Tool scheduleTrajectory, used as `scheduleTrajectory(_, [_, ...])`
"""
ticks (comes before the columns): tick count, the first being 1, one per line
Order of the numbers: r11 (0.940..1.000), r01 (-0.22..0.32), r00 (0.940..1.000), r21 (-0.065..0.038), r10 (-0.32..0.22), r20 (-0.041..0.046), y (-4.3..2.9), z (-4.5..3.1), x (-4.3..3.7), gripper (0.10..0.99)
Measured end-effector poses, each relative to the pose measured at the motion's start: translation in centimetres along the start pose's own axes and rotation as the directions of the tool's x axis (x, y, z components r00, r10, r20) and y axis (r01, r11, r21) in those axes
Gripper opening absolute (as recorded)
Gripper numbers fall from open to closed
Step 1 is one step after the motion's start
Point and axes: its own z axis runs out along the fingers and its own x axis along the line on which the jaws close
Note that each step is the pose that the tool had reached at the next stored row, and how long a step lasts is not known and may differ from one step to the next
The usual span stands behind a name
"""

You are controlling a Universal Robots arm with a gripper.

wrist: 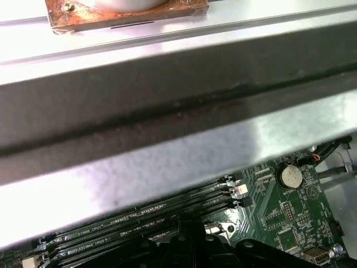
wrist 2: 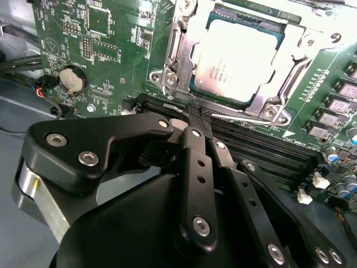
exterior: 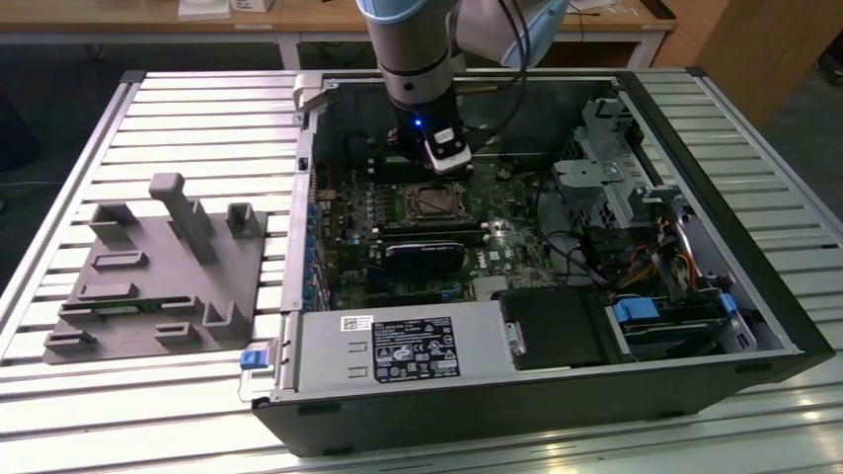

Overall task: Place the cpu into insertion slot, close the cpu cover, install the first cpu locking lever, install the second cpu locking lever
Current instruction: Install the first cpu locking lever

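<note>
The cpu [wrist 2: 237, 58], a dull silver square chip, lies in the insertion slot [exterior: 428, 202] on the green board. The cpu cover [wrist 2: 293, 47], a silver metal frame, lies flat over the chip's edges. A thin metal lever rod [wrist 2: 248, 118] runs along the socket side nearest the memory slots. My gripper [wrist 2: 195, 110] is shut, its black fingers [wrist 2: 192, 145] pressed together. The tips stand at the socket's edge, right by the end of that rod; whether they touch it I cannot tell. In the exterior view the gripper [exterior: 445, 168] hangs just behind the socket, inside the open case.
Long black memory slots [wrist 2: 262, 148] lie between gripper and socket. A coin battery [wrist 2: 73, 80] sits on the board. The case wall [wrist: 178, 95] is close by in the first wrist view. A power supply [exterior: 395, 346], a drive cage [exterior: 633, 326] and a grey fixture [exterior: 158, 267] surround the work area.
</note>
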Motion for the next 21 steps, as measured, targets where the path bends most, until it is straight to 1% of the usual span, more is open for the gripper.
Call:
scheduleTrajectory(9, [1.0000,0.000,1.0000,0.001,0.000,0.0003,0.36,0.16,0.13,0.106])
scheduleTrajectory(21, [0.9998,0.004,1.0000,0.018,-0.005,0.0053,0.21,0.50,0.18,0.106])
